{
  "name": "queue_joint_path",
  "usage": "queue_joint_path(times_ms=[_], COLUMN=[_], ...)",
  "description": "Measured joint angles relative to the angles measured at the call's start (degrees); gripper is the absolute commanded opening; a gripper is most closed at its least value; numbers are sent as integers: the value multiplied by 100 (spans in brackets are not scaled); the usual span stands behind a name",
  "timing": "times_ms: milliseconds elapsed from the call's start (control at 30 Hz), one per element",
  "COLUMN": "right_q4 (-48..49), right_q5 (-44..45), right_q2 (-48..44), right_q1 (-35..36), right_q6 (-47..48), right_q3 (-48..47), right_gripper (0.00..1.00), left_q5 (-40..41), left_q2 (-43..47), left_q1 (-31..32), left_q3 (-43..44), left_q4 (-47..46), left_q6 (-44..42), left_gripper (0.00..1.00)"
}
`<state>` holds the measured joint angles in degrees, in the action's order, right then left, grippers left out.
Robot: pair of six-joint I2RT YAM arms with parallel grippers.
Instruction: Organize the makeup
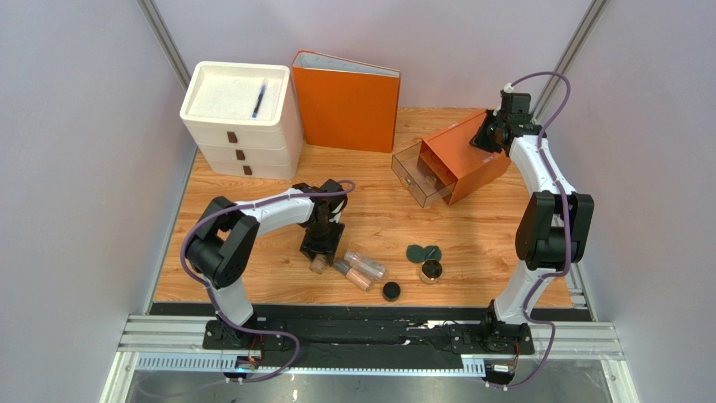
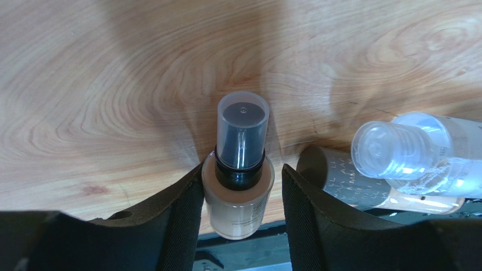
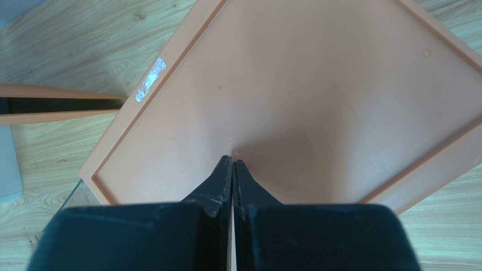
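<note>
You see a desk (image 2: 113,84) of smooth, grained wood, a glossy foundation bottle (image 2: 237,197) with a clear plastic cap (image 2: 242,121), and a matt orange plastic drawer box (image 3: 317,96).

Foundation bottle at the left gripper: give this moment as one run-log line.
left gripper: open around foundation bottle, not yet clamped | right gripper: shut, tips at orange box top | clear drawer: pulled out

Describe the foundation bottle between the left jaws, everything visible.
The foundation bottle is small and round, clear-walled and full of beige liquid, with a black collar and a smoky translucent cap in place. It seems to stand on the wooden table between the open jaws of the left gripper. One jaw looks against its side and the other stands just clear.
</note>
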<state>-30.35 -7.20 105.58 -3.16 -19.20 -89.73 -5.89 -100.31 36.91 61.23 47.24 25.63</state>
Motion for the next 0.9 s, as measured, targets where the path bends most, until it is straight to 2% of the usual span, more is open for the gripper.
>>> queue_joint_path(times_ms=[33,100,133,167,400,533,667,900], right_q4=[0,0,-2,-4,7,2,-11,-17], right_q5=[0,0,0,0,-39,-44,-50,-87], right_q2=[0,0,4,4,31,37,46,50], right_q1=[0,0,0,0,-2,-2,-2,-9], right_q6=[0,0,0,0,-2,-2,-2,0], right_q3=[0,0,-2,-7,-35,-44,-59,-66], right_gripper=[0,0,0,0,0,0,0,0], left_q5=[20,26,44,46,334,525,323,-778], left_q2=[-42,-94,-118,-149,-251,-319,-540,-1502], left_q1=[9,13,17,17,35,33,37,37], left_q3=[2,48,70,98,337,994,2564,5488], left_q4=[2,48,55,81,214,446,492,42], left_q6=[2,7,0,42,116,116,151,444], left_gripper=[56,34,19,0,0,0,0,0])
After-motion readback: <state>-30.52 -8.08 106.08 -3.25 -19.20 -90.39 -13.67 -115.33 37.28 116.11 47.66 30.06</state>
